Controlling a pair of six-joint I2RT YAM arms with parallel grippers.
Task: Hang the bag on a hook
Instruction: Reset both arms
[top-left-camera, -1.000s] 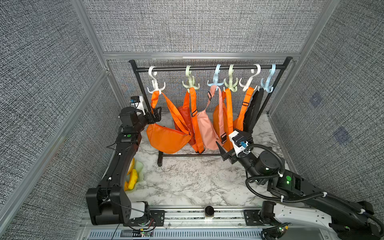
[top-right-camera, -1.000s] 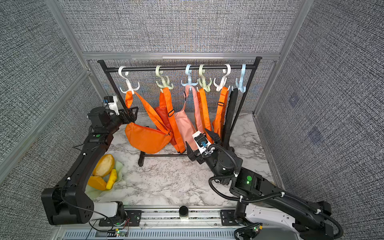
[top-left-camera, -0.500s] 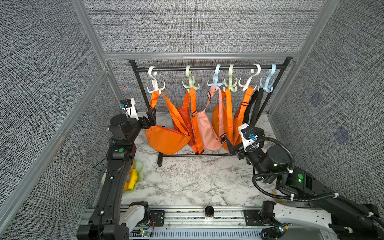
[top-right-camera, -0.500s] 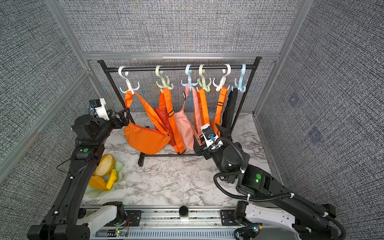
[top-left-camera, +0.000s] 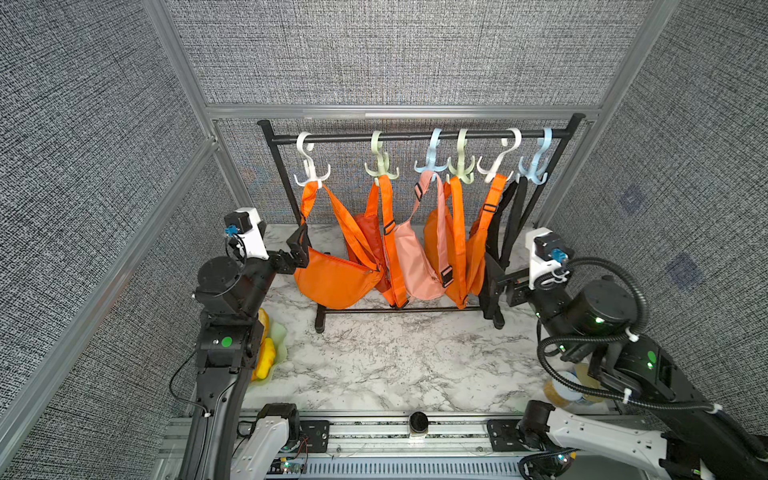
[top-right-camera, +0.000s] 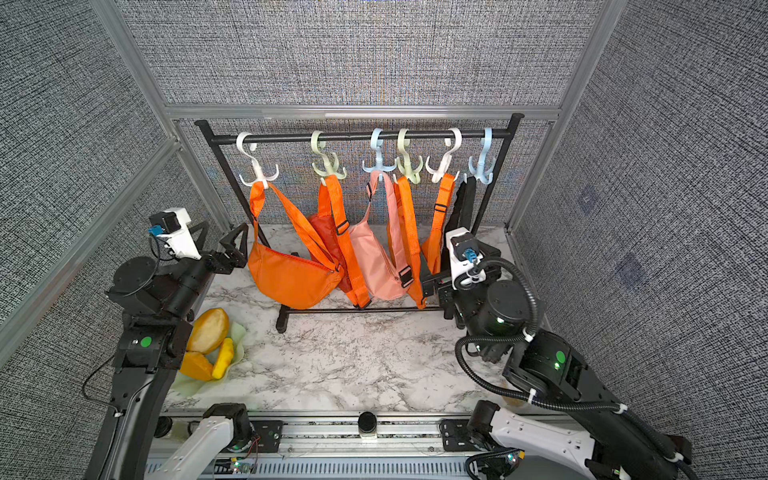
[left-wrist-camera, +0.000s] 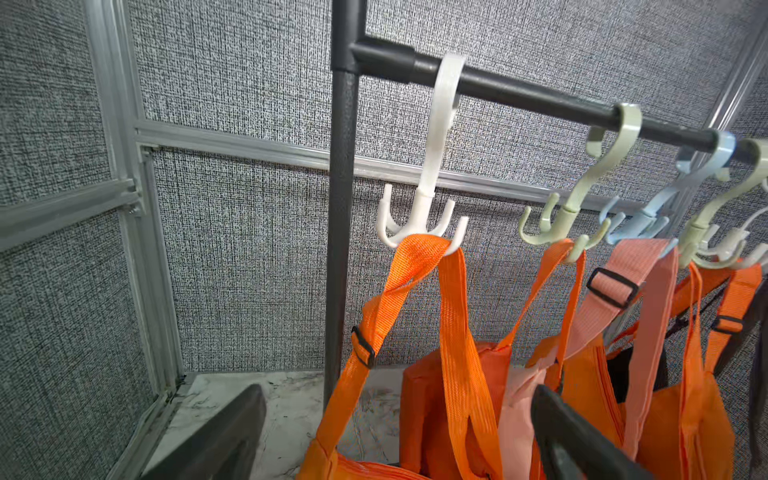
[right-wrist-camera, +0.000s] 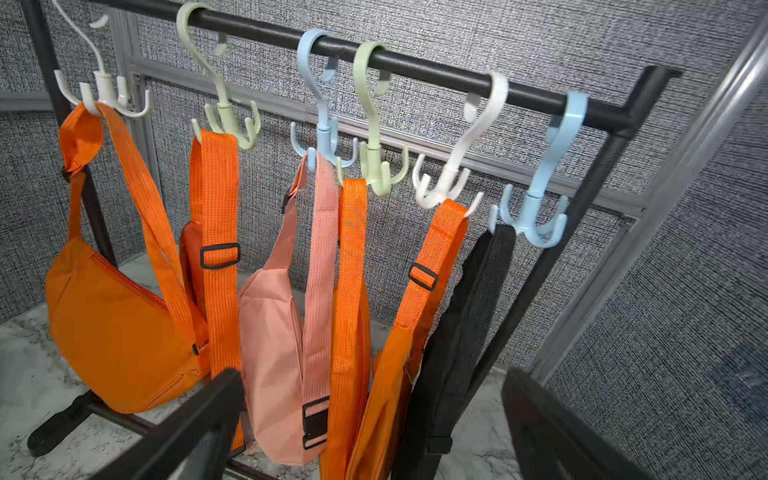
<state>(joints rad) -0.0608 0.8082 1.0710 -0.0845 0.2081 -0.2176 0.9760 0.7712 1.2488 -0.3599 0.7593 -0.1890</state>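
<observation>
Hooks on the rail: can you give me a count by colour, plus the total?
white hooks: 2
green hooks: 2
blue hooks: 2
Total: 6
</observation>
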